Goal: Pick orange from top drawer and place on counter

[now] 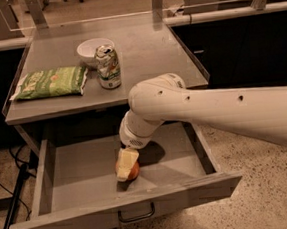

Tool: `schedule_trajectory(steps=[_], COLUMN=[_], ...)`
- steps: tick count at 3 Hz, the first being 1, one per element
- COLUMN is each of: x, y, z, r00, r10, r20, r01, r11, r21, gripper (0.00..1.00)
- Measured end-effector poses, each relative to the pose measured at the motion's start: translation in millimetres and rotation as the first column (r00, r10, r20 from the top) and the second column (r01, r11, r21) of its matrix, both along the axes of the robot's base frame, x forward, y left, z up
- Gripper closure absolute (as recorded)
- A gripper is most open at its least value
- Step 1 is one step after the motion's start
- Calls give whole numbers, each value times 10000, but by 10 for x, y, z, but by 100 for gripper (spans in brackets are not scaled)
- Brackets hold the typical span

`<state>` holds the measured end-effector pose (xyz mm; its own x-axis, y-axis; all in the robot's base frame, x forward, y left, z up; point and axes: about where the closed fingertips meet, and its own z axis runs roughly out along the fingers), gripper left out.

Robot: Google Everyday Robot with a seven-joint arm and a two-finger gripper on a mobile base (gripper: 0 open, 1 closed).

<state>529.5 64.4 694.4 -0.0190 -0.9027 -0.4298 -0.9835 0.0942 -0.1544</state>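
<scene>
Small round smooth-skinned orange (134, 171): on the floor of the wide shallow grey metal top drawer (77, 165), near its centre; drawer stands open below the flat grey metal counter (148, 51). Judged light, firm, slightly slippery, apt to roll; best taken across its widest girth. Pale robot gripper (124, 167): down in drawer, against orange's 9 o'clock side, overlapping it. Opening and grasp: cannot tell

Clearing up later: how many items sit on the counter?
3: a white bowl at the back, a drink can beside it, a green bag at the left. The gripper is down in the drawer, at the orange.
</scene>
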Motion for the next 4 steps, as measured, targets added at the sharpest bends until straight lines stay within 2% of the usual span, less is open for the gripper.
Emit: schedule_trajectory(steps=[2, 3, 4], x=[1, -96, -96], y=[70, 87, 87], z=[-373, -684, -685], r00=[9995, 9969, 9969], r10=[73, -38, -39], r20=[-309, -791, -792], r01=[-69, 61, 62], r11=[9999, 9996, 9996], r21=[149, 289, 289], gripper=[0, 0, 0])
